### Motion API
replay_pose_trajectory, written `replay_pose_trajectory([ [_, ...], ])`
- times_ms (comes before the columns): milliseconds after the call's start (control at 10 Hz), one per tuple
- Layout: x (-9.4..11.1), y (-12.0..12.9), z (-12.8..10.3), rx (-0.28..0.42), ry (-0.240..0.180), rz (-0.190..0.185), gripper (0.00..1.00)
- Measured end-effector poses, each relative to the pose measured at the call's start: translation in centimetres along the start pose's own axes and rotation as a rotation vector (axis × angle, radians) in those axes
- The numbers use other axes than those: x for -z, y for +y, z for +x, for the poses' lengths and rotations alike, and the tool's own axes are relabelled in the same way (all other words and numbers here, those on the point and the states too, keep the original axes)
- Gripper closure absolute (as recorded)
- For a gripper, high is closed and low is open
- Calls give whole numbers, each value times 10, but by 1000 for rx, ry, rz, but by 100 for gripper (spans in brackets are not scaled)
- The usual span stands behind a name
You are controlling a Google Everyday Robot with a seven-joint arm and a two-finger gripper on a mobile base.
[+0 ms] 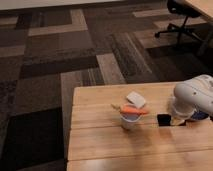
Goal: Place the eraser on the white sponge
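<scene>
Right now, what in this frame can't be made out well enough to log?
- Hand: in the camera view it sits at the eraser, under the white arm; whether it grips cannot be told.
- Eraser: only a dark block shows, partly covered by the arm.
- Blue bowl: mostly hidden behind the arm.
- White sponge: plain to see, nothing on it.
- Table: cut off by the right and bottom edges.

The table (100,145) is pale wood with darker seams between its planks. On it, the white sponge (136,99) lies far of a white cup (128,120) topped by an orange piece (133,111). The eraser (164,120) is black. At the right, the gripper (181,120) is pale beneath a glossy white arm (195,95), with a blue bowl (201,116) partly hidden behind. The carpet (60,55) shows brown, tan and charcoal striped rectangles; a black chair (180,15) stands far right.
</scene>
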Motion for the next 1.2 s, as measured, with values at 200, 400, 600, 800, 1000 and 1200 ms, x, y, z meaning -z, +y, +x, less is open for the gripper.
replay_pose_trajectory([
  [200,-1,-13,-1,37,19,5,96],
  [400,-6,-26,-4,73,25,1,96],
  [600,-10,-48,-19,139,22,7,96],
  [800,-5,-73,-35,215,29,24,96],
  [1000,2,-103,-62,317,33,49,96],
  [1200,2,-118,-87,375,19,62,96],
])
